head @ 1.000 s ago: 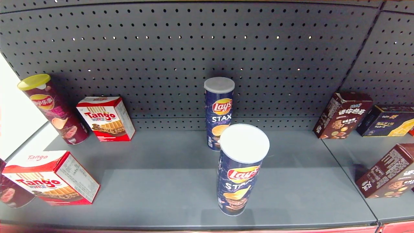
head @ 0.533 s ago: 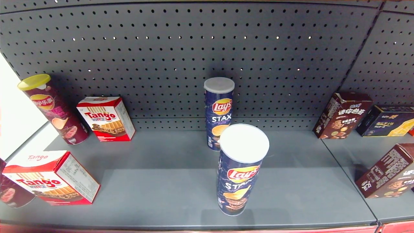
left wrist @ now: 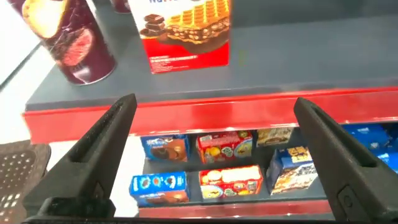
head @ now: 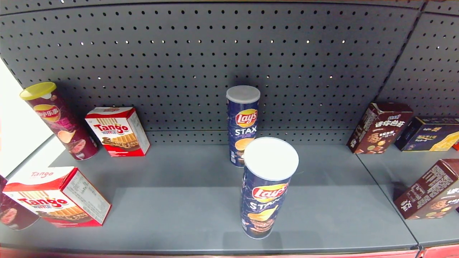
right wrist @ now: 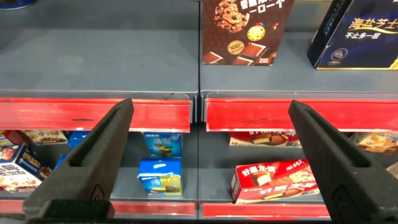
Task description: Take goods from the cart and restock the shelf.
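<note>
Ahead of the left hand (left wrist: 214, 102), spread wide and empty, the shelf (head: 172, 215) is already partly stocked. Just beyond its red front lip (left wrist: 261, 112) stand a maroon chip can (left wrist: 71, 37) and a wafer box (left wrist: 186, 31), with a yellow-lidded can (head: 59, 122) and a second wafer box (head: 117, 131) farther back. Between the two hands and well beyond both, two blue chip cans (head: 267, 186) stand upright, one behind the other. Ahead of the right hand (right wrist: 211, 104), likewise wide and empty, sit a brown cookie box (right wrist: 245, 31) and a dark blue box (right wrist: 357, 34).

Such cans are probably light, stiff and smooth, and tall enough to topple, so a hold around the middle of the tube looks safest. The boxes look light and crushable, best taken across their narrow sides. The lip stands between each hand and the shelf board, so any load would need lifting over it. Bare board on either side of the blue cans seems the easiest spot, though a careless reach could knock them over.
</note>
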{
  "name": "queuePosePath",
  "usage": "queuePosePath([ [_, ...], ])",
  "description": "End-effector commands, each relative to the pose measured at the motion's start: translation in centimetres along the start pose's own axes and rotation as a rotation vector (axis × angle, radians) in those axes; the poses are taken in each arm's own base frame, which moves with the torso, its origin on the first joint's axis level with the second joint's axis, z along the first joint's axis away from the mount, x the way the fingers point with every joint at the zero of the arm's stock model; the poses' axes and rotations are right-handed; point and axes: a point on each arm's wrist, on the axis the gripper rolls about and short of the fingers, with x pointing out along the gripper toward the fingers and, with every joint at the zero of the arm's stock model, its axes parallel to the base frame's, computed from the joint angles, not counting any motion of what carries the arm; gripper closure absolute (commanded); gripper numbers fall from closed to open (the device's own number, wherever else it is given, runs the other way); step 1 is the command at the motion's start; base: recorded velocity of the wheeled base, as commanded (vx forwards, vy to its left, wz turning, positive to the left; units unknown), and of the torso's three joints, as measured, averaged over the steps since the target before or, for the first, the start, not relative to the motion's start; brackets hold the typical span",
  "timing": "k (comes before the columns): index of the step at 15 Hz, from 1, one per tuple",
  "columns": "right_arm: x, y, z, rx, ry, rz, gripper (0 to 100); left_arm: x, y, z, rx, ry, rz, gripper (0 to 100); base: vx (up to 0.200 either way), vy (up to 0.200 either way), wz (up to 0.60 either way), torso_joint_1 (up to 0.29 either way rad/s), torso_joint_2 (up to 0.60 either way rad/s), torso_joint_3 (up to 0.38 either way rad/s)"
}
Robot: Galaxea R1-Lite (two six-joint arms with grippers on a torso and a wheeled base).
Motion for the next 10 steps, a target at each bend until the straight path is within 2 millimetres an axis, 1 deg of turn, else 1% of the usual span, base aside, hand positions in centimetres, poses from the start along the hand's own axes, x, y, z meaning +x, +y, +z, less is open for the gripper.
queuePosePath([
  [1,0.01,0.00,0.00,0.000,0.001,0.001,0,0.02,0.04,0.01,-0.008,0.003,0.016,0,0.000,0.000,0.00,0.000,0.00,0.000],
  [2,0.01,0.00,0.00,0.000,0.001,0.001,0,0.02,0.03,0.01,-0.010,0.003,0.008,0,0.000,0.000,0.00,0.000,0.00,0.000],
  [5,0.01,0.00,0.00,0.000,0.001,0.001,0,0.01,-0.25,0.01,-0.008,0.000,-0.113,0,0.000,0.000,0.00,0.000,0.00,0.000],
  [6,0.01,0.00,0.00,0.000,0.001,0.001,0,0.01,-0.27,0.01,-0.008,-0.001,-0.125,0,0.000,0.000,0.00,0.000,0.00,0.000],
  [10,0.02,0.01,0.01,-0.002,0.002,0.005,0,0.02,-0.18,0.01,-0.042,0.002,-0.081,0,0.000,0.000,0.00,0.000,0.00,0.000],
])
